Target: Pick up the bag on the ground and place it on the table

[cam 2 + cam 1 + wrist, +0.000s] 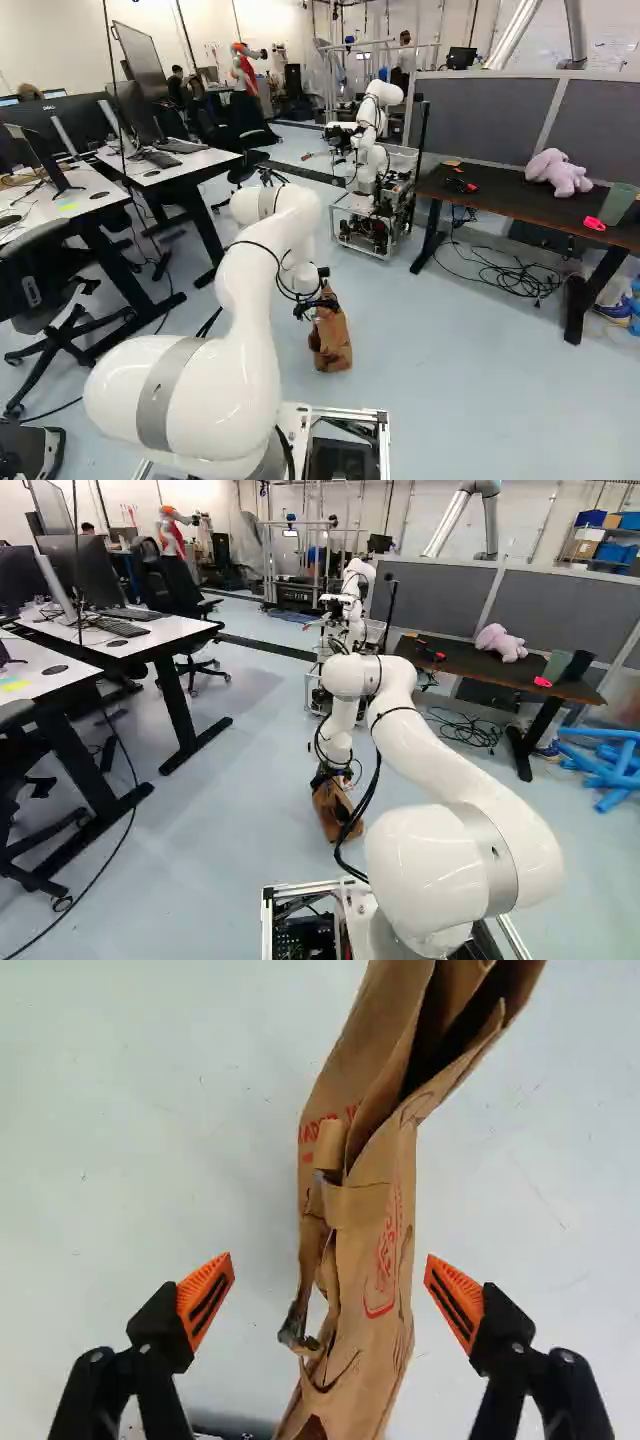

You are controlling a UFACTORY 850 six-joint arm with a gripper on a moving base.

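Bag: The brown paper bag (pixel 330 338) stands on the pale floor (pixel 430 370) ahead of your base, its creased top directly beneath your gripper (pixel 319 303).
Jaws: Spread wide. Your wrist view shows the bag's crumpled paper running between the orange pads (pixel 205 1300), with floor visible on either side of it.
Arm: Your white arm (pixel 240 300) arches forward and reaches down to the bag.
Table: The dark-topped table (pixel 485 205) stands beyond the bag, toward the right of both base views, well apart from it.
Tabletop: A pink plush toy (pixel 560 173) sits near a bright pink item (pixel 594 223) and a green cup (pixel 617 204).
Cables: Black cables (pixel 510 277) lie tangled on the floor beneath that table.
Robot: Another robot (pixel 371 125) rises from a wheeled frame beyond the bag.
Desks: White-topped desks (pixel 190 163) with monitors (pixel 135 112) line the left of your base views.
Partition: Gray panels (pixel 495 105) back the table.
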